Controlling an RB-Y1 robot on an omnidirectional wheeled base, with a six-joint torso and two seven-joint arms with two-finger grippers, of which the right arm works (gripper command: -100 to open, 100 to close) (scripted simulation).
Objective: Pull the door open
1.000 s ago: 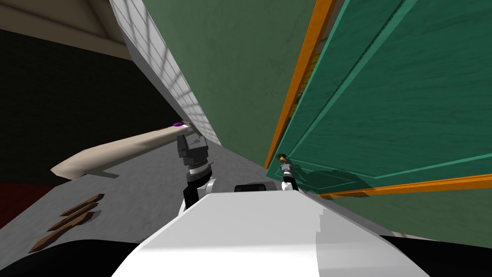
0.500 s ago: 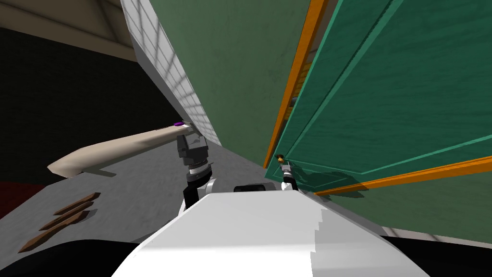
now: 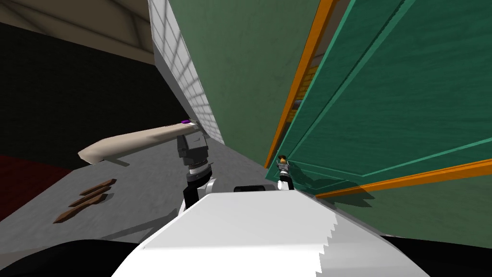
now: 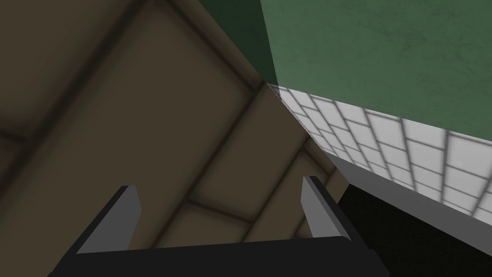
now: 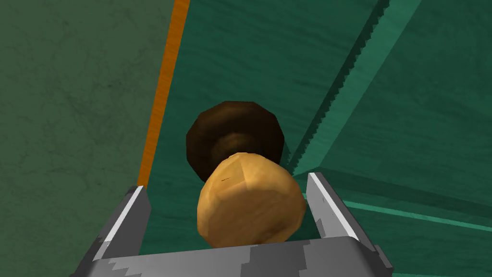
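The teal panelled door (image 3: 394, 96) hangs ajar in an orange frame (image 3: 300, 81). Its tan round knob (image 5: 250, 202) juts from a dark brown rosette (image 5: 235, 132) near the door's free edge. My right gripper (image 5: 227, 185) is open, one finger on each side of the knob; the knob sits close to one finger and well apart from the other. In the head view the right gripper (image 3: 283, 166) reaches up to the knob (image 3: 282, 157). My left gripper (image 3: 192, 144) is raised beside it, well clear of the door, and is open (image 4: 218, 185) with nothing between its fingers.
A green wall (image 3: 240, 72) with a white tiled face beyond its left edge runs left of the door frame. A beige slab (image 3: 139, 139) with a small purple thing (image 3: 185, 121) juts out at the left. Brown planks (image 3: 86, 197) lie on the grey floor. Beyond them is a black area.
My right gripper has opened around the knob. My head view has shifted, so the slab and planks now sit further right. The left arm has not moved.
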